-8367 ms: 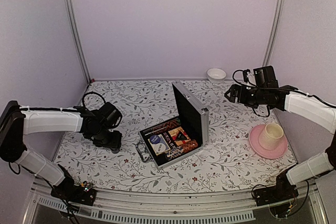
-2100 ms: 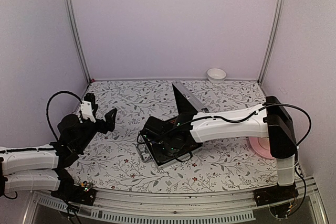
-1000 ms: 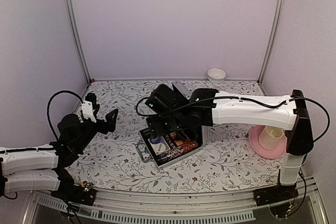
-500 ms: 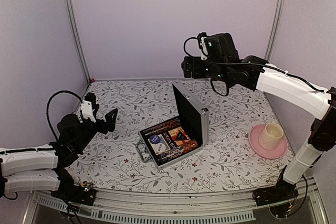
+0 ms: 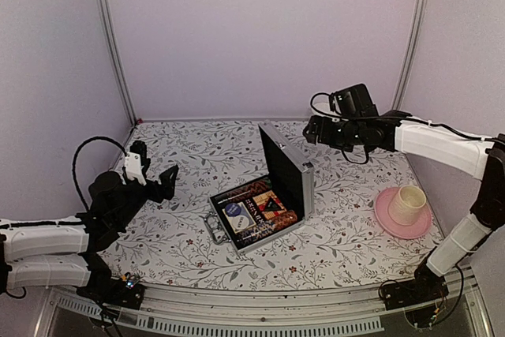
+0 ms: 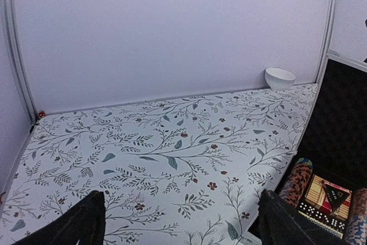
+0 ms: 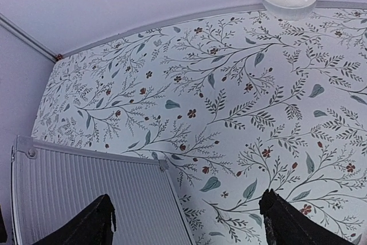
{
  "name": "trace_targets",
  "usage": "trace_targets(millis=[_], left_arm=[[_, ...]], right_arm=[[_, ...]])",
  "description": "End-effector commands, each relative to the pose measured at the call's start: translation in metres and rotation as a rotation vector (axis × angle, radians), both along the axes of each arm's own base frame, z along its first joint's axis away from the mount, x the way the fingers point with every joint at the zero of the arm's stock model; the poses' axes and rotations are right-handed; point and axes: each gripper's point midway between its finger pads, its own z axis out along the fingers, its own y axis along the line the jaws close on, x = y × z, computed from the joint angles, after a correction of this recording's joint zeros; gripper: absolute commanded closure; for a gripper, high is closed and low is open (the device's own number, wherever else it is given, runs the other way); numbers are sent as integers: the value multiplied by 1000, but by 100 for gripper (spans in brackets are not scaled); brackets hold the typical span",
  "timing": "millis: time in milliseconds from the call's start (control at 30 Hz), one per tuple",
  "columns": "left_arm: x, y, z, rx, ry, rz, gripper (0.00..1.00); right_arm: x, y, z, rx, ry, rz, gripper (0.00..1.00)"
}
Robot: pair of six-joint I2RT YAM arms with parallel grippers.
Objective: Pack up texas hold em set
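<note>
And the right gripper [image 5: 312,130] has swung down from high to hang, fingers spread and empty, just behind the upright lid [image 5: 288,165] of the silver briefcase [image 5: 272,234] mid-table, while the left gripper [image 5: 162,181] waits open, so shutting that lid looks next.

A small white bowl [image 5: 325,111] sits upper right of centre in the top view, at the far edge of the floral tablecloth [image 5: 197,151] and close to the lilac back wall [image 5: 260,29]. It also shows at the right of the left wrist view and the top right of the right wrist view. At lower right a cream cup [image 5: 409,203] stands upright on a pink plate [image 5: 386,217]. Aluminium posts [image 5: 109,37] rise in both back corners — a metal rail [image 5: 260,315] crosses the bottom edge.
</note>
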Motion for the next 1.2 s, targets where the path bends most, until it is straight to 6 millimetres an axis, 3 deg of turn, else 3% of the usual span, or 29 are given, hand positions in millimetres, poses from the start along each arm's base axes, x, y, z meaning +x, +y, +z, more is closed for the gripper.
trace_targets(millis=[0, 100, 367, 700, 1000, 1167], left_arm=[[3, 0, 6, -5, -17, 7, 7], [4, 0, 4, -2, -11, 7, 7], [4, -5, 5, -8, -8, -14, 7], [3, -5, 5, -14, -8, -18, 7], [3, -10, 4, -50, 4, -43, 7], [2, -18, 0, -151, 61, -75, 9]], right_arm=[[-6, 27, -11, 52, 39, 110, 11], [-12, 40, -19, 41, 48, 164, 12], [-41, 93, -15, 36, -5, 376, 12], [-80, 154, -41, 29, 31, 548, 12], [-85, 167, -22, 53, -18, 587, 12], [-95, 181, -26, 101, 0, 639, 16]])
